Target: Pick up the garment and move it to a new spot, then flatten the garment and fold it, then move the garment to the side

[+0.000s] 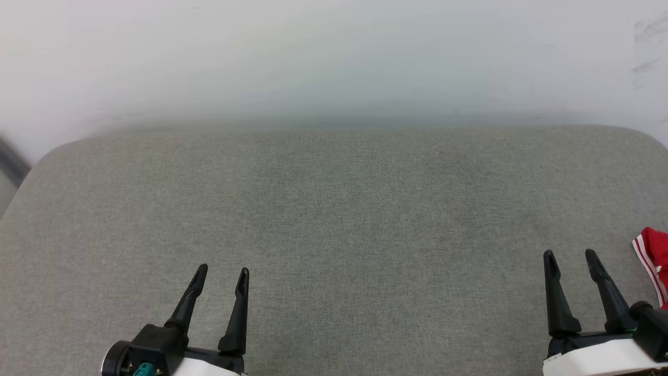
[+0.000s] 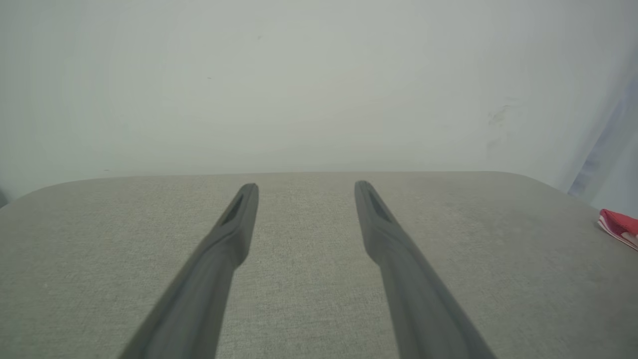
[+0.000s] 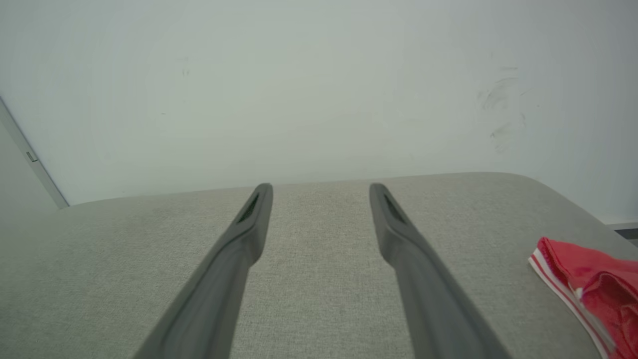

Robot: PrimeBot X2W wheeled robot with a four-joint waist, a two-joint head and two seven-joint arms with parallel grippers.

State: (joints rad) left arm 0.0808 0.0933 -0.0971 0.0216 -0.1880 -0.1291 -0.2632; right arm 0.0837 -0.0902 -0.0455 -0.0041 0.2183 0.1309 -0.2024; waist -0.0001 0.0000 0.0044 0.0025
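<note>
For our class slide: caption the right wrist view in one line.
Open, dark two-fingered right gripper over a grey fabric surface; a red garment with white-striped trim lies at right.

No legible text, label, brand, number or sign anywhere

Soft even light, blurred edges, shadowless

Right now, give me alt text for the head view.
A red garment with white stripe trim shows at the view's right edge on a grey fabric surface, beside the open right end effector. The left end effector, also open, is lower left.
</note>
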